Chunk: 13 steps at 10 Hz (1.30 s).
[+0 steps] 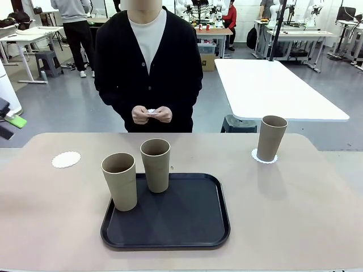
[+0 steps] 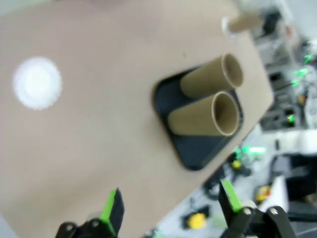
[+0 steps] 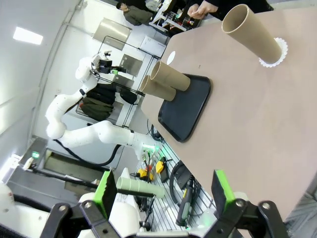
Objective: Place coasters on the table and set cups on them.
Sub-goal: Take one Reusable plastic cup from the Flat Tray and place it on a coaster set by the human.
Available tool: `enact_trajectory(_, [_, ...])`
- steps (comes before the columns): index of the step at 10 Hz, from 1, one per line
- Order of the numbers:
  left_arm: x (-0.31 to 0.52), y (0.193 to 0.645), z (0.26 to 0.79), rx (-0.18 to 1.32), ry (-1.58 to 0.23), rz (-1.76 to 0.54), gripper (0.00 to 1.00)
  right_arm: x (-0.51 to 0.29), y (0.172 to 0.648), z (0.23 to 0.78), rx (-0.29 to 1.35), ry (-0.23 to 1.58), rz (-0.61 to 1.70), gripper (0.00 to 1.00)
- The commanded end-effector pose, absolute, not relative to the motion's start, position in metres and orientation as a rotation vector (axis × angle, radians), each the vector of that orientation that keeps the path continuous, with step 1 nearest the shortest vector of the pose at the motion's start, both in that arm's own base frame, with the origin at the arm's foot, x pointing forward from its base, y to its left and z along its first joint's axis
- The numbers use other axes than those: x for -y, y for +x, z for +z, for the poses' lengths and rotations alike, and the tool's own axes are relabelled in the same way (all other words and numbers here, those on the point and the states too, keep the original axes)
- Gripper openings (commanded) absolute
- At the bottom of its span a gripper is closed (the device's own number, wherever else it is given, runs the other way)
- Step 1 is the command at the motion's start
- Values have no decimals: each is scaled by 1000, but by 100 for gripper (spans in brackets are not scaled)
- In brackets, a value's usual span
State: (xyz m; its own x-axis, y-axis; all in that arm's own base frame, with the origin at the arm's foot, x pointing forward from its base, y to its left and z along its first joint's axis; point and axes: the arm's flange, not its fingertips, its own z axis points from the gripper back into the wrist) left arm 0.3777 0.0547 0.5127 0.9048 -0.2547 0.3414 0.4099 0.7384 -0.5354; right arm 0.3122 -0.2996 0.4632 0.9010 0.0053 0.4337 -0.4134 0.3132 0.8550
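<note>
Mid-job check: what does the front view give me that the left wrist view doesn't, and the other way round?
Front view: the person's hands holding something small and white, and the white table behind. Left wrist view: the left gripper, open, holding nothing. Both: a bare coaster, two cups on the black tray, a third cup on its own coaster.

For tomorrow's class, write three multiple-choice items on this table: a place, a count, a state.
1. Where does the far-right cup stand? A on a coaster B on the floor C in a hand
2. How many cups stand on the black tray? A one B two C three
3. The left coaster is: A bare B covered by a cup C folded
Key: 1 A, a scalloped white rim rings its base. 2 B, two cups stand on its left half. 3 A, nothing rests on it.
</note>
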Motion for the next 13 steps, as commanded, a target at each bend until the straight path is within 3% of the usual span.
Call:
enact_trajectory(1, [-40,384,524,407,-502,-679,100,300,311,463,389,1232,291,100])
enact_trajectory(4, [16,373,533,512,-364,-991,100,300,311,463,389,1232,291,100])
enact_trajectory(7, [47,365,535,438,-242,-1152,100,300,311,463,389,1232,291,100])
enact_trajectory(11, [62,369,530,311,-155,-1278,100,300,311,463,389,1232,291,100])
enact_trajectory(13, [60,365,529,365,-188,-1217,100,300,311,463,389,1232,291,100])
